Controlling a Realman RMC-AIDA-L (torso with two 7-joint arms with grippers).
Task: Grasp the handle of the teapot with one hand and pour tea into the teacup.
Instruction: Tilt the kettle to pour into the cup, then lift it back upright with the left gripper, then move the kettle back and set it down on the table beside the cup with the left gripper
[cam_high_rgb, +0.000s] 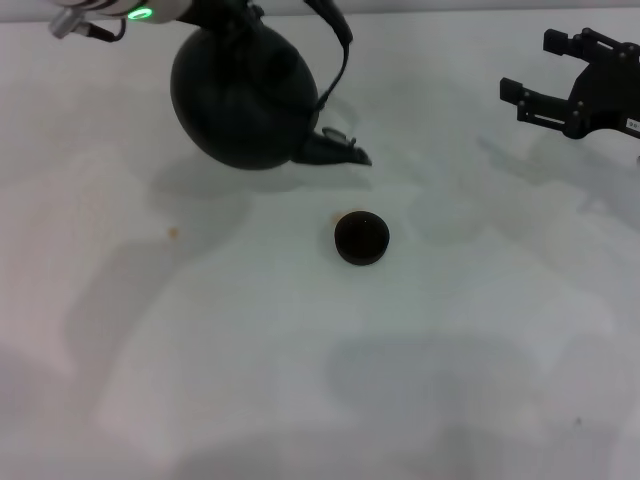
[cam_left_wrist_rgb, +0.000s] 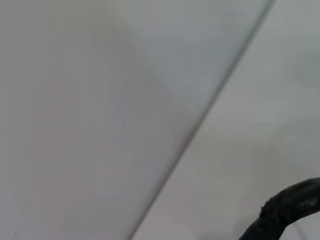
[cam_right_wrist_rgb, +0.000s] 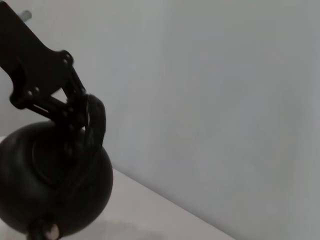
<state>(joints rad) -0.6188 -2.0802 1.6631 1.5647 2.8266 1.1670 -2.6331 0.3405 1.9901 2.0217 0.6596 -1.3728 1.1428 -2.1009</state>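
The black teapot (cam_high_rgb: 245, 95) hangs in the air at the far left of the table, tilted with its short spout (cam_high_rgb: 335, 150) pointing right and down. My left gripper (cam_high_rgb: 232, 14) is shut on the arched handle (cam_high_rgb: 340, 55) at the top edge of the head view. The right wrist view shows this grip (cam_right_wrist_rgb: 75, 112) above the pot's round body (cam_right_wrist_rgb: 55, 190). A piece of the rough handle (cam_left_wrist_rgb: 285, 210) shows in the left wrist view. The small black teacup (cam_high_rgb: 361, 238) stands on the table, nearer to me than the spout tip. My right gripper (cam_high_rgb: 538, 72) is open and empty at the far right.
The white table (cam_high_rgb: 300, 380) reaches to a pale wall behind. A small orange speck (cam_high_rgb: 172, 232) lies on the table left of the cup. The teapot's shadow falls on the table below it.
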